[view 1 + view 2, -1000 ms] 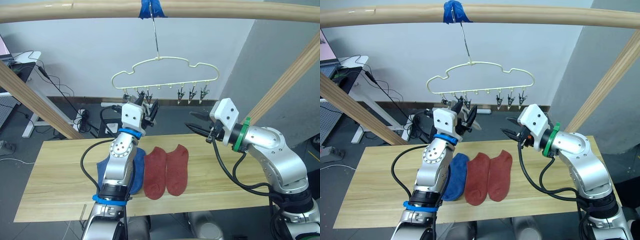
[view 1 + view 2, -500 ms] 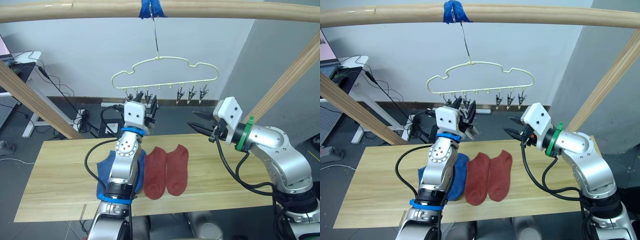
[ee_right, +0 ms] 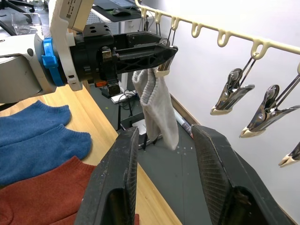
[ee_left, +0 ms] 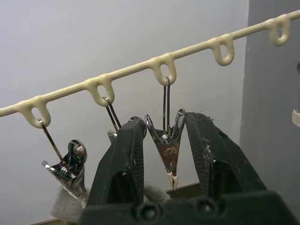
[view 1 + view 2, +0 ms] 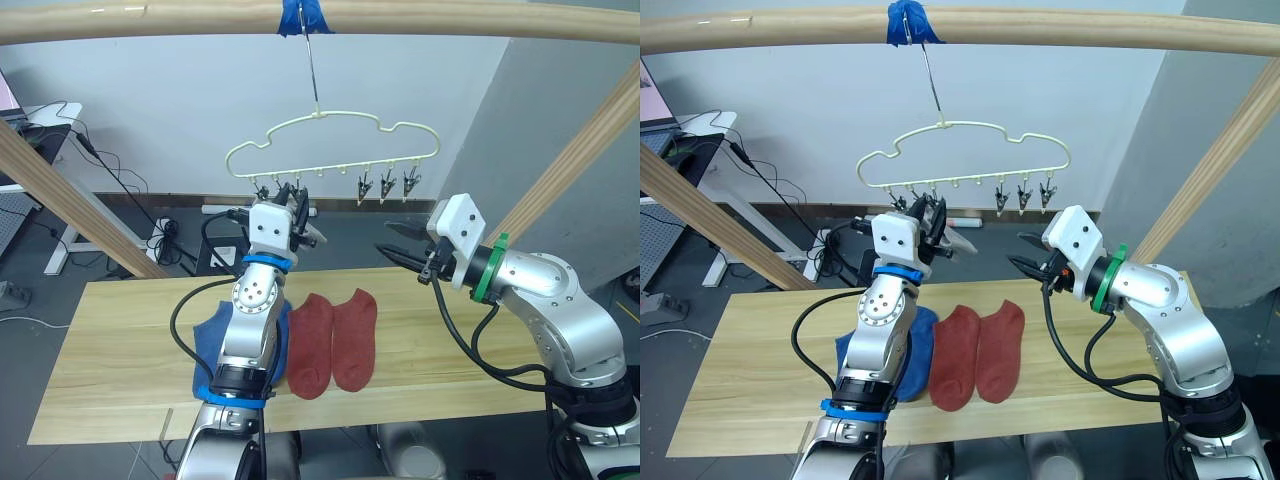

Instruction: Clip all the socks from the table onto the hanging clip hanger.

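Since a second ago the left gripper (image 5: pixel 298 207) has stayed up at the clip hanger (image 5: pixel 330 150). Left wrist view: its fingers straddle one clip (image 4: pixel 168 151), probably touching it. Right wrist view: a grey sock (image 3: pixel 156 111) hangs there, right gripper (image 3: pixel 165 174) open. Blue and red socks (image 5: pixel 332 340) stay on the table (image 5: pixel 120 350).

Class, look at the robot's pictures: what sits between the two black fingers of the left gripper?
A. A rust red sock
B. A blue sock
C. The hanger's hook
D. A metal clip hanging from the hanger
D: in the left wrist view the left gripper has its fingers on either side of a metal clip that hangs from the clip hanger.
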`<state>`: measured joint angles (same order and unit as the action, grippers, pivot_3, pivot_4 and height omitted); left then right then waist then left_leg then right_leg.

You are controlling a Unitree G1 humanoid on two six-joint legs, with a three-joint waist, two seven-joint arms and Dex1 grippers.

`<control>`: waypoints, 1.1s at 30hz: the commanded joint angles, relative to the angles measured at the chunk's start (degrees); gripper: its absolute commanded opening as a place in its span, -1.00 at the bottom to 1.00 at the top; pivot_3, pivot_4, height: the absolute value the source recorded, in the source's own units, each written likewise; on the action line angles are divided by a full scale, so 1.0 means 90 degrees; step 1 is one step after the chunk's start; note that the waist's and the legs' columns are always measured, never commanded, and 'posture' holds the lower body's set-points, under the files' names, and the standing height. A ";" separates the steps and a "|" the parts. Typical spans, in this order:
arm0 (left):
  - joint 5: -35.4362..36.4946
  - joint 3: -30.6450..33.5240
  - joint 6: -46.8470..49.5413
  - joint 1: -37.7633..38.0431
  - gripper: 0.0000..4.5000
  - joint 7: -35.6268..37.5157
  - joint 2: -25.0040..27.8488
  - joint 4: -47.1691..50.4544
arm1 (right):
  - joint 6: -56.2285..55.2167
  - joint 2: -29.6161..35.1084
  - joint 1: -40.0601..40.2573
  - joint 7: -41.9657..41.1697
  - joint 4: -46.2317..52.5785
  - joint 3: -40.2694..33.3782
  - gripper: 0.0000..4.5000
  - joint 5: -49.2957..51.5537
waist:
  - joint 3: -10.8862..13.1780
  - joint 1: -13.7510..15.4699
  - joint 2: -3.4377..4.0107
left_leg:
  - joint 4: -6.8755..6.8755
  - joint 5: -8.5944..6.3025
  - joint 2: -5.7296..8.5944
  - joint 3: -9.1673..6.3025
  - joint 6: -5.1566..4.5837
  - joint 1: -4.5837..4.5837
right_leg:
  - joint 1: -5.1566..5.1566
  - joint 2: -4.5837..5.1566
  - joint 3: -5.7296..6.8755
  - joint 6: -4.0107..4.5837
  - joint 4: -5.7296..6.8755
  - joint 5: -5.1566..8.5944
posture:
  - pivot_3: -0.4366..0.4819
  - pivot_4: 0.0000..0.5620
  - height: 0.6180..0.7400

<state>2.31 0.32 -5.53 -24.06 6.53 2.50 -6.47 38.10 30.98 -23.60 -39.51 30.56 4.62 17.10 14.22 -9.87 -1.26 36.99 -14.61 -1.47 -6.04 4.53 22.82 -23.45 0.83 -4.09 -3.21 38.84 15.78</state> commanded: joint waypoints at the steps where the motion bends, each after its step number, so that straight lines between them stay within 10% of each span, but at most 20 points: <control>1: -0.0076 -0.0078 -0.0148 -0.0067 -0.31 -0.0059 -0.0044 0.0208 | -0.0103 0.0049 0.0004 0.0016 0.0108 -0.0125 -0.18 0.0108 | 0.0000 0.0000 0.0000 | 0.0000 0.0000 0.0000 0.0000 0.0000 0.0000 | 0.0000 0.0000 0.0000 0.0000 0.0000 0.0000 | -0.72 -0.14 0.83; 33: -0.0105 -0.0118 0.0002 -0.0014 -0.31 -0.0015 0.0047 0.0074 | -0.0177 0.0053 -0.0028 -0.0030 0.0030 -0.0093 -0.18 0.0105 | 0.0000 0.0001 0.0000 | -0.0001 0.0000 0.0000 0.0000 0.0000 0.0000 | 0.0001 0.0000 0.0000 -0.0001 -0.0003 0.0000 | -0.71 -0.16 0.83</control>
<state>1.63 -1.30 -4.08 -23.27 6.81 2.61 -6.54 37.85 31.19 -23.23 -39.75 29.62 4.63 17.11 14.22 -9.86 -1.26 36.97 -14.61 -1.47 -6.04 4.53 22.82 -23.45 0.83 -4.10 -3.21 38.81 15.79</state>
